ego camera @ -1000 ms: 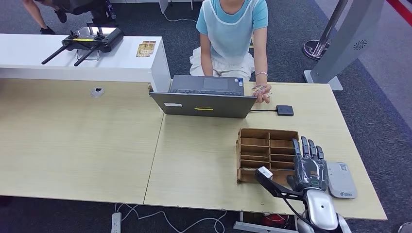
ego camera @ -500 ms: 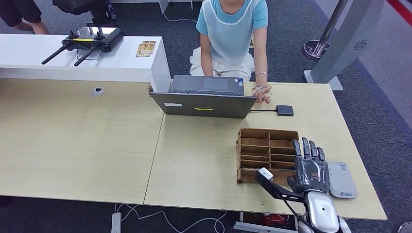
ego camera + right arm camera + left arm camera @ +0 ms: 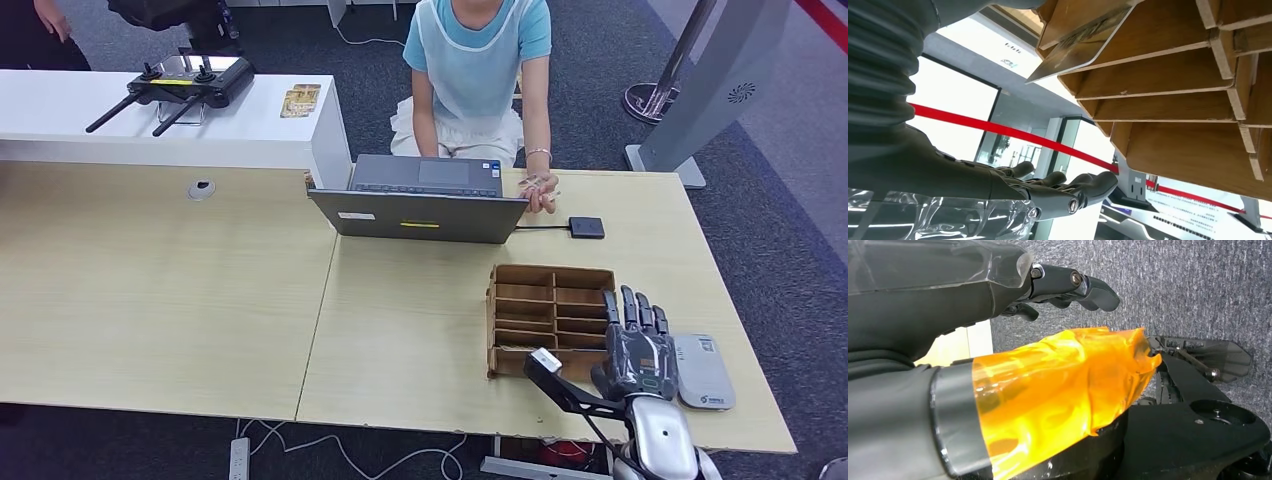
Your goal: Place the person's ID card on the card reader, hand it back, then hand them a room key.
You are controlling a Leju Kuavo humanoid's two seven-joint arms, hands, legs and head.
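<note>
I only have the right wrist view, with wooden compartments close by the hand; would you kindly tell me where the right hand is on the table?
Observer: The right hand is between the wooden organizer and the grey card reader, fingers apart, holding nothing.
Operator: Where is the person's hand?
Observer: The person's hand holds something small at the table's far edge, beside the laptop.
Operator: And the left hand?
Observer: The left hand hangs over carpet, holding nothing.

Head view: high, looking forward and down over the desk [image 3: 200, 300]. Right wrist view: very close, low beside the wooden compartment box [image 3: 550, 318], facing up across its dividers [image 3: 1168, 75]; shares that box with head view. Left wrist view: close behind the hand, facing down at grey carpet [image 3: 1198, 285].
</note>
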